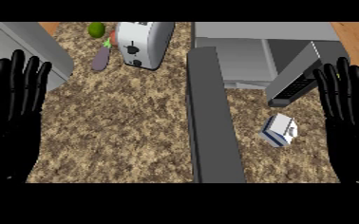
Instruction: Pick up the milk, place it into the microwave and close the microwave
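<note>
The milk, a small white carton with blue trim, lies tilted on the speckled counter at the right. Behind it stands the grey microwave with its cavity showing. Its open door juts toward me as a long grey slab left of the carton. My right hand rests open at the right edge, fingers up, just right of the milk and apart from it. At the left edge my left hand is open too, fingers up, holding nothing.
A silver toaster stands at the back centre-left, with a purple eggplant and a green lime beside it. A grey object sits at the far left. A dark-panelled grey slab slants above the milk.
</note>
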